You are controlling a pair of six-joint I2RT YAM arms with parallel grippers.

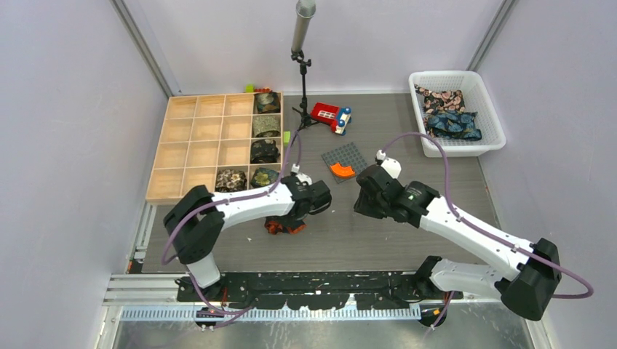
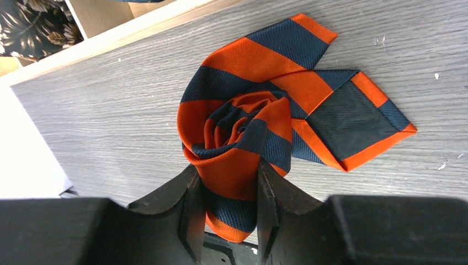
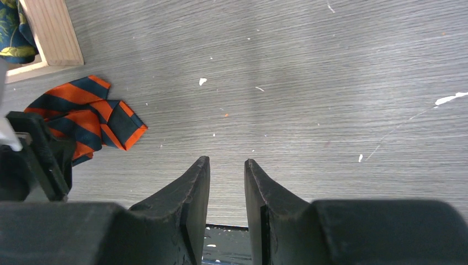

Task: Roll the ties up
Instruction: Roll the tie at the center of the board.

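Note:
An orange-and-dark-blue striped tie (image 2: 237, 127) lies rolled into a coil on the grey table, its pointed end spread flat to the right. My left gripper (image 2: 227, 168) is shut on the near side of the roll. From above, tie (image 1: 284, 226) and left gripper (image 1: 295, 217) sit in front of the wooden box. The right gripper (image 3: 227, 161) hovers open over bare table with nothing between its fingers; the striped tie (image 3: 83, 107) lies to its left. Overhead, the right gripper (image 1: 361, 200) is to the right of the left one.
A wooden compartment box (image 1: 200, 131) at the back left holds several rolled dark ties (image 1: 266, 127) in its right column. A white basket (image 1: 444, 75) at the back right holds unrolled ties (image 1: 451, 123). A red toy car (image 1: 331, 116), a grey studded plate (image 1: 349, 154) and a stand (image 1: 302, 73) are mid-table.

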